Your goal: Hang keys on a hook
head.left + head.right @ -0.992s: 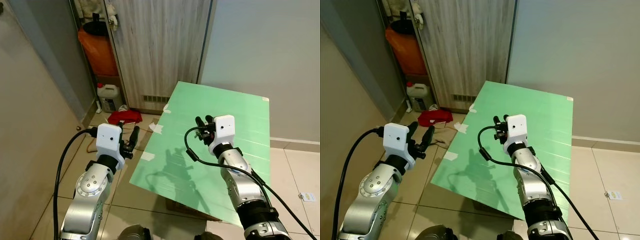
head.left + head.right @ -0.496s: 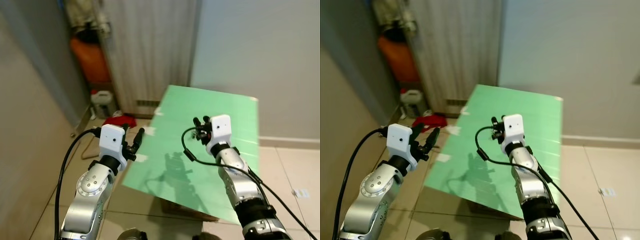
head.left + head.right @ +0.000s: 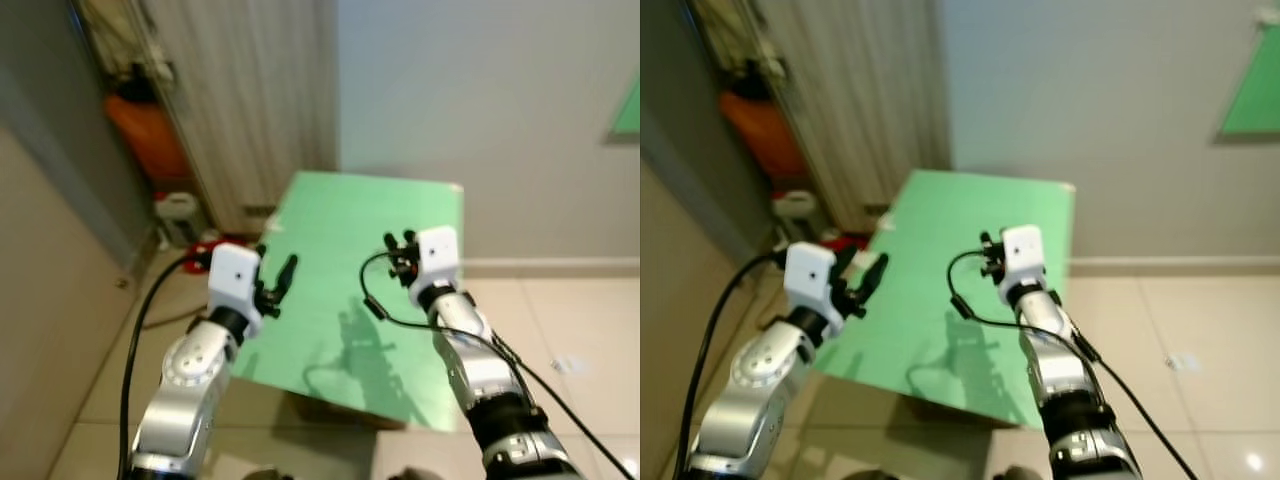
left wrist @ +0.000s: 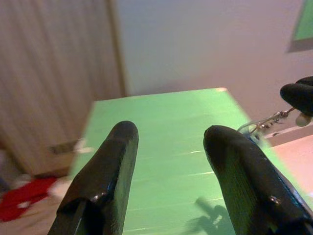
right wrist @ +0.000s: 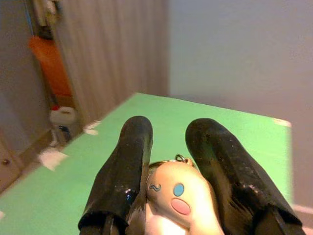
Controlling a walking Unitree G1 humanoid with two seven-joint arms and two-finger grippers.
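Observation:
My right gripper (image 3: 398,244) is raised over a green board (image 3: 372,225) and shut on a keychain. The keychain's cream cartoon-face charm (image 5: 175,198) is pinched between the two black fingers (image 5: 131,161), and a small metal ring (image 5: 181,158) pokes out ahead of it. In the left wrist view the keychain's metal ring (image 4: 263,125) hangs from the right fingertips. My left gripper (image 3: 276,270) is held up over the board's left edge, open, with nothing between its fingers (image 4: 117,161).
The green board lies flat in front of a plain pale wall (image 3: 470,90). A wood-grain door (image 3: 250,90) stands to the left, with an orange bag (image 3: 142,135), a white jug (image 3: 178,210) and a red cloth (image 3: 205,246) beside it. A green panel (image 3: 1250,85) hangs on the wall upper right.
The camera has swung right and the picture has blurred: door and clutter slid left, and the green wall panel came into view. Both arms have moved too.

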